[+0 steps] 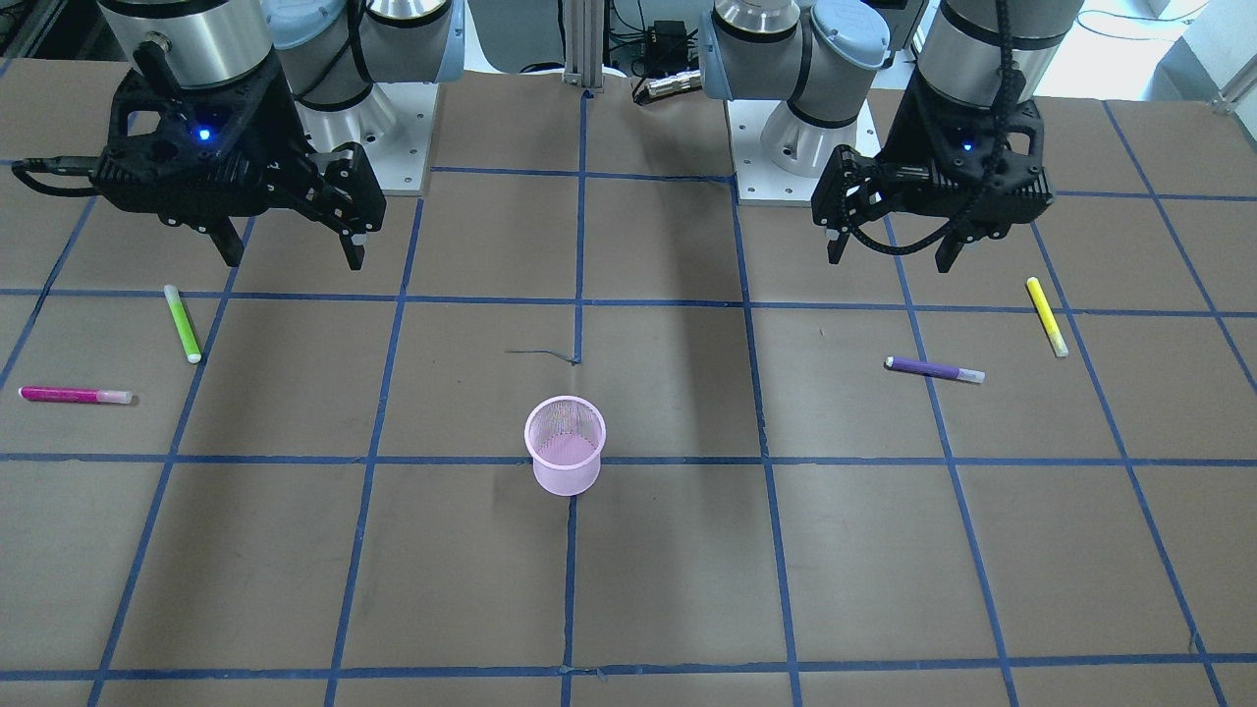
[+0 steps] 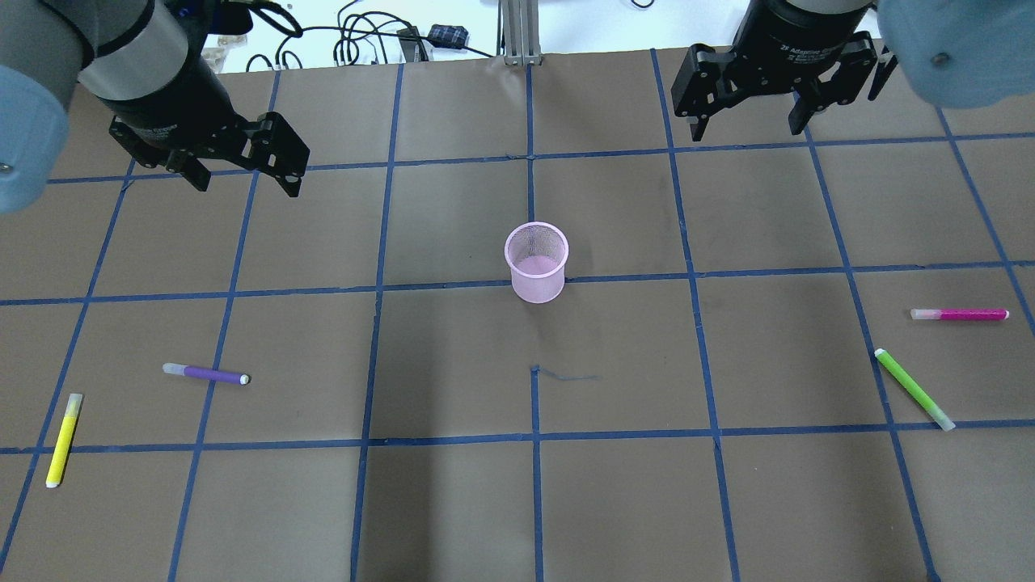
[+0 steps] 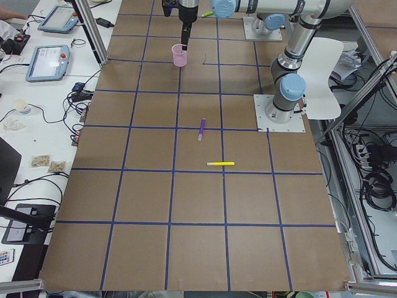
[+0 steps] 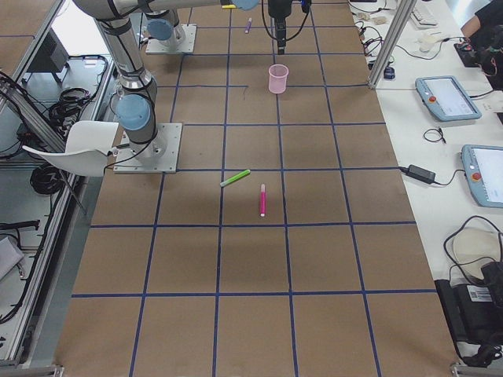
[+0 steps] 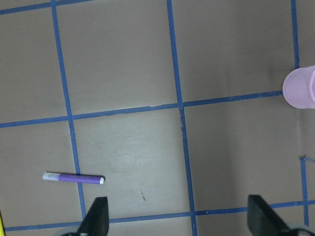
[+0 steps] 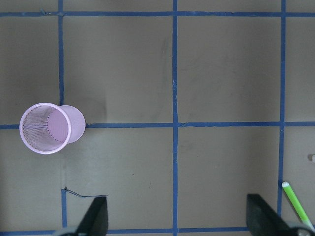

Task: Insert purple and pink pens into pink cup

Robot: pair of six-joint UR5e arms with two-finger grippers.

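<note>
On the robot's left half of the table (image 2: 453, 501) lay the purple pen (image 2: 205, 374), flat, its long axis running almost straight across the table, with the pale cap end pointing outward. The left tool (image 2: 247, 186) hung above the table with its fingers spread apart and nothing between them. In the overhead view the pen sat farther from the robot than that tool and slightly outward of it. In the left wrist view it showed low and to the left, just beyond the left finger's tip.

There the pen's length ran nearly parallel to the line between the two fingers, so I judged the wrist would need about a quarter turn to close across the barrel.

The pink pen (image 2: 960, 314) lay well out on the right side, also crosswise, nearer the right tool (image 2: 745, 131), which was likewise spread and empty. The pink cup (image 2: 537, 263) stood upright and empty at mid-table between the arms. A yellow pen (image 2: 63, 440) and a green pen (image 2: 914, 390) lay near the targets.
</note>
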